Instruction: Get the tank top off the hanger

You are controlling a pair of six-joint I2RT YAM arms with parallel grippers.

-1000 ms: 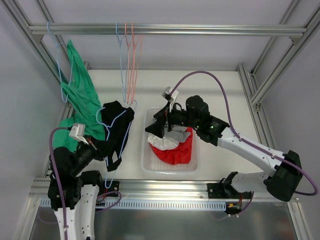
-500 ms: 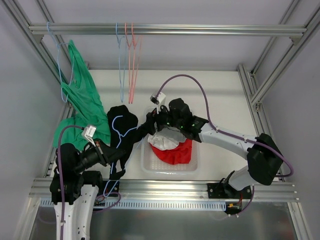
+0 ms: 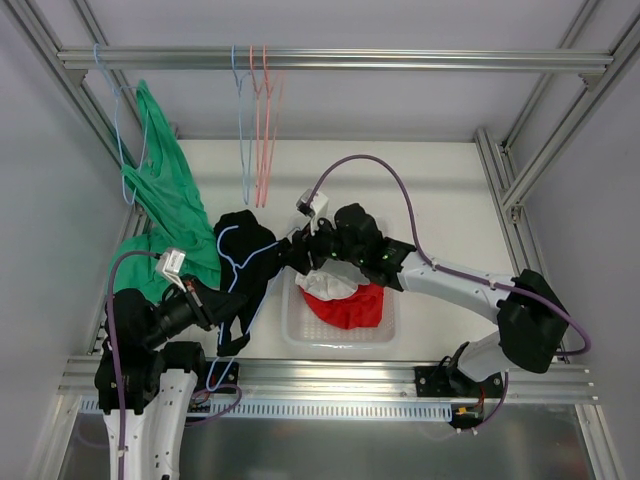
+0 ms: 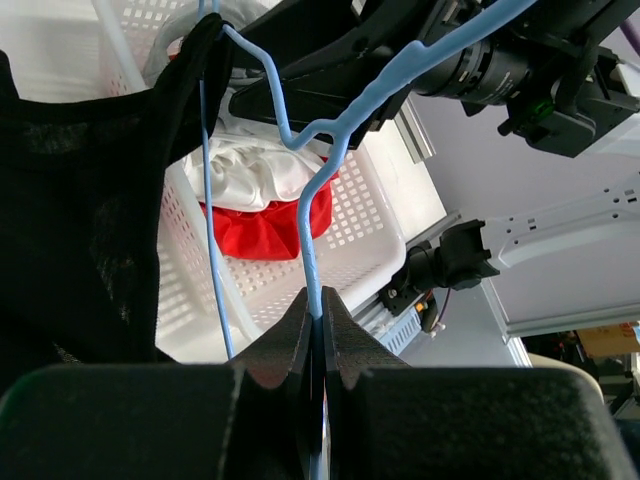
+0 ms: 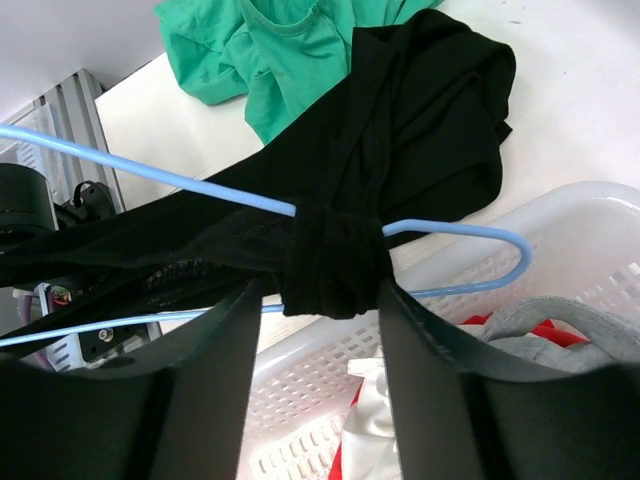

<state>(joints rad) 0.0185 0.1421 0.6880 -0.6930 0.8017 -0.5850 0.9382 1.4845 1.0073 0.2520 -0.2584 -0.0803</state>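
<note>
Right end effector (image 5: 318,292) has its jaws apart on either side of a bunched-up strap of the black tank top (image 5: 425,120), right where that strap wraps around the blue hanger (image 5: 200,187). One finger looks to be against the cloth and we see a sliver of gap at the other, so we'd call it open around the strap, not clamped.

Left end effector (image 4: 316,305) is the easy one: jaws pinched tight on the hanger's thin wire, nothing else between them.

So the tank top is on the hanger, strung between the two arms. From the top view it sits just left of the white basket (image 3: 388,320), with its upper part bunched on the surface (image 3: 430,190) right against the green top (image 3: 165,200). The basket holds a red garment (image 3: 350,308) with a white one (image 3: 328,284) on top.
</note>
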